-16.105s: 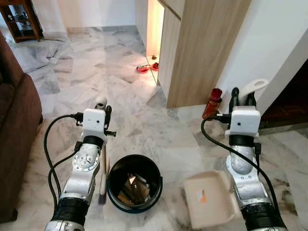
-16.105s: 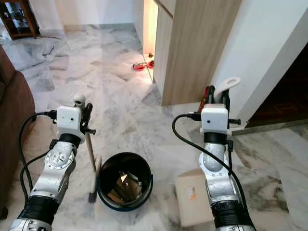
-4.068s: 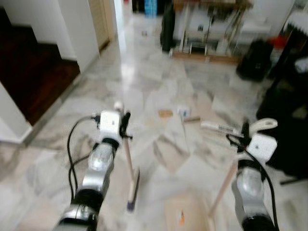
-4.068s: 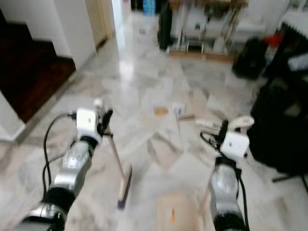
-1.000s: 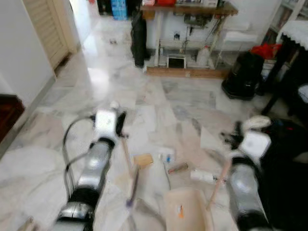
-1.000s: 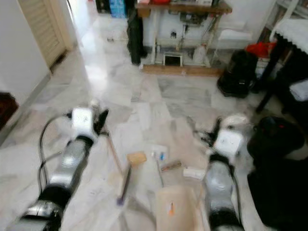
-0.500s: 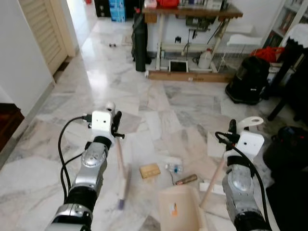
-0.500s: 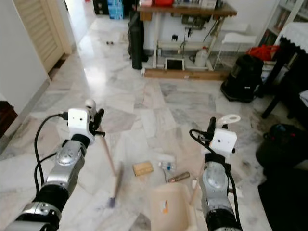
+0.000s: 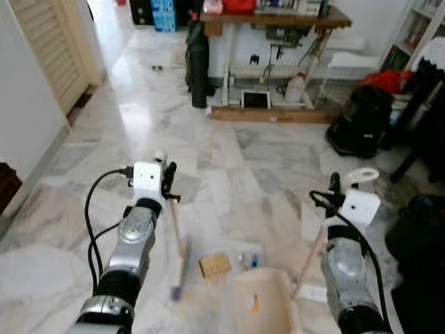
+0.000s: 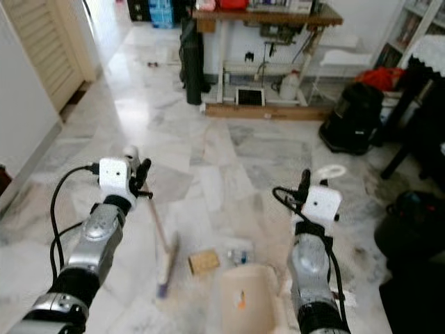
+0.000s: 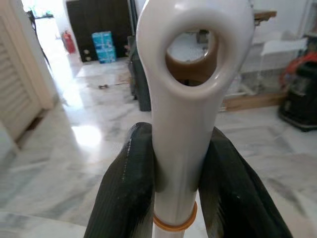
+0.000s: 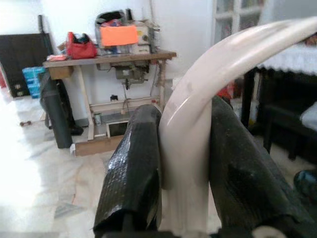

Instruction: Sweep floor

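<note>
From the left eye view I see my left tool clamped on the top of the broom, whose pale stick slants down to the brush head resting on the marble floor. My right tool grips the looped handle of the dustpan, and the beige pan sits low between my two arms with its stick rising to the right tool. Just beyond the pan lie a small brown box and a bit of clear wrapper, close beside the brush head.

The right eye view gives the same layout. Farther off there is a wooden workbench against the wall, a tall black bag leaning by it, and a black round vacuum toward the right.

In the left wrist view both black fingers press against the white broom handle, which ends in a hanging hole; the jaws are closed as far as the handle allows.

In the right wrist view the fingers squeeze the cream curved dustpan handle the same way, tight on both sides.
</note>
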`<state>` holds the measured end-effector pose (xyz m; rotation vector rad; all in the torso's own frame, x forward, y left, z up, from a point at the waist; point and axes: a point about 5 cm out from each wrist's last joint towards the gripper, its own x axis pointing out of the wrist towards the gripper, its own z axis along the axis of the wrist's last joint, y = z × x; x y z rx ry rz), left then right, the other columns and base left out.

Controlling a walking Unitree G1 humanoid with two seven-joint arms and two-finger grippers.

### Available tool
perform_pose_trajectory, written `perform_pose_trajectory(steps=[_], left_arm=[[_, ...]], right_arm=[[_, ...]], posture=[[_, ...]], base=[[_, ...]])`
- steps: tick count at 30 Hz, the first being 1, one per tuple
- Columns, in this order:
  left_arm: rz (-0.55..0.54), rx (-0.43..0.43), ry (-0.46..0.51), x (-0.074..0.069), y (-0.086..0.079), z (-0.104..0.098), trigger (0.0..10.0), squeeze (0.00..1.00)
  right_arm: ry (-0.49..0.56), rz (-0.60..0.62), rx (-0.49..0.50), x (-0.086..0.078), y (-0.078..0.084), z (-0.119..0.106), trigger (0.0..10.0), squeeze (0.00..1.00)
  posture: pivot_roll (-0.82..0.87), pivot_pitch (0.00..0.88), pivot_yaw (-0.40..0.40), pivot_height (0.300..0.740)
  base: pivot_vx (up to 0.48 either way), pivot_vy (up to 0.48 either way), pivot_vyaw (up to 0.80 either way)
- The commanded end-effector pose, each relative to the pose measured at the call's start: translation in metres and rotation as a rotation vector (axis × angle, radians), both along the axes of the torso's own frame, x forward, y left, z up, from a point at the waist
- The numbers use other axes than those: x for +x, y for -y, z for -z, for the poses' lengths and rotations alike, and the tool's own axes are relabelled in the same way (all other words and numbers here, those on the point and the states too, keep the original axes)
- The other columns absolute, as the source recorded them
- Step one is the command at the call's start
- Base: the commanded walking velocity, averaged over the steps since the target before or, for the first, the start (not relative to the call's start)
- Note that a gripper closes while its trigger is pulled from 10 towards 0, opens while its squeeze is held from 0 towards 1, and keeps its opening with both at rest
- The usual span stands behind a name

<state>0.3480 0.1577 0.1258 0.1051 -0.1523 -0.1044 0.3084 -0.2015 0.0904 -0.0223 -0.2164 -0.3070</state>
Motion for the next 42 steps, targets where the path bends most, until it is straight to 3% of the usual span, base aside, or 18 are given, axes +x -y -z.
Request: perform_pose_trajectory(steps=[1,13,25,29,42], left_arm=[[0.031,-0.013,0.043,0.002,0.011,-0.009,10.0,0.00],[0.044,-0.013,0.039,0.002,0.012,-0.009,10.0,0.00],[0.098,-0.005,0.020,0.003,0.018,-0.005,10.0,0.00],[0.127,0.046,0.023,0.006,0.022,-0.005,10.0,0.00],[0.172,0.094,-0.008,0.009,0.032,0.006,10.0,0.00]], right_arm=[[0.017,0.021,-0.003,0.000,0.006,-0.004,10.0,0.00],[0.016,0.021,-0.001,-0.001,0.006,-0.003,10.0,0.00],[0.017,0.020,-0.005,-0.001,0.006,-0.004,10.0,0.00],[0.017,0.023,-0.007,-0.001,0.007,-0.004,10.0,0.00],[0.014,0.028,-0.015,-0.007,0.010,-0.002,10.0,0.00]], posture=[[0.09,0.008,0.003,0.740],[0.09,0.010,0.004,0.740],[0.09,0.010,0.003,0.740],[0.08,0.011,0.003,0.740],[0.06,0.015,0.002,0.740]], base=[[0.368,0.000,0.00],[0.357,0.000,0.00],[0.000,0.000,0.00],[0.000,0.000,0.00],[0.000,0.000,0.00]])
